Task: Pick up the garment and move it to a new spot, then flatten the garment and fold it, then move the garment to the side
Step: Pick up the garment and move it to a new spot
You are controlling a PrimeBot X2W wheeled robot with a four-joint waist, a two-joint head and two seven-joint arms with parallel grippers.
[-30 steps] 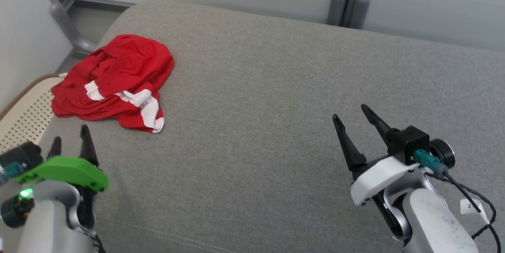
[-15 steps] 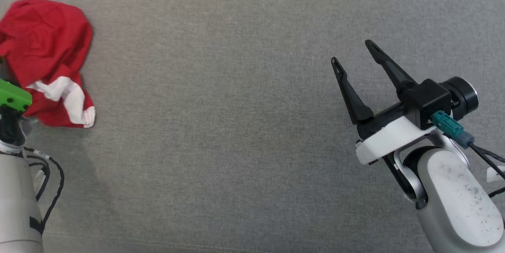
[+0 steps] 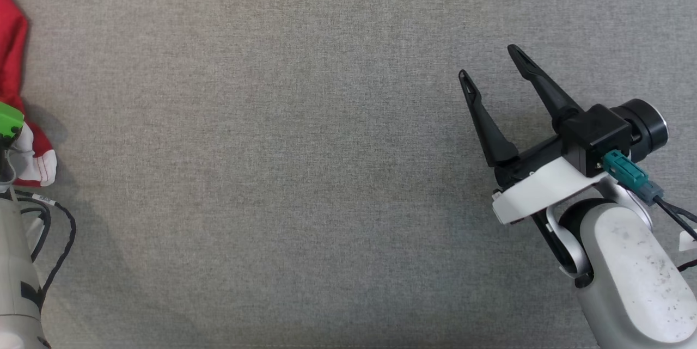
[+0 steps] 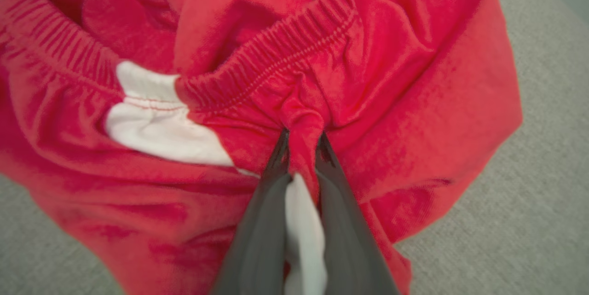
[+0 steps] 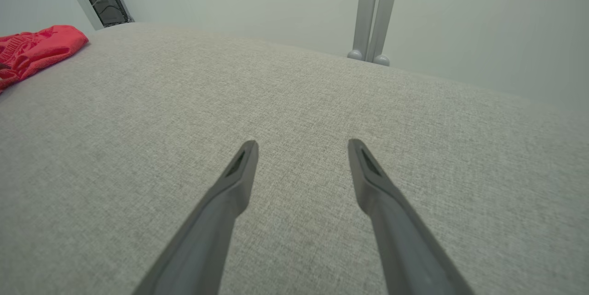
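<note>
Newly changed, by item:

1. left gripper [image 4: 301, 136]: fingers were spread wide a second ago and are now pinched on a ridge of red cloth just under the elastic waistband.
2. garment [image 4: 391, 78]: red shorts with white panels, crumpled on the grey cushion [image 3: 272, 147]. It sits at nine o'clock in the head view, cut off by the edge. That view has swung, so the shift in frame is no move of the heap.
3. right gripper [image 3: 490, 63]: at three o'clock, unchanged, fingers wide apart, holding nothing.

Status: the grasp appears made. Lifting and carrying to a new spot come next. Flattening and folding are not begun.
</note>
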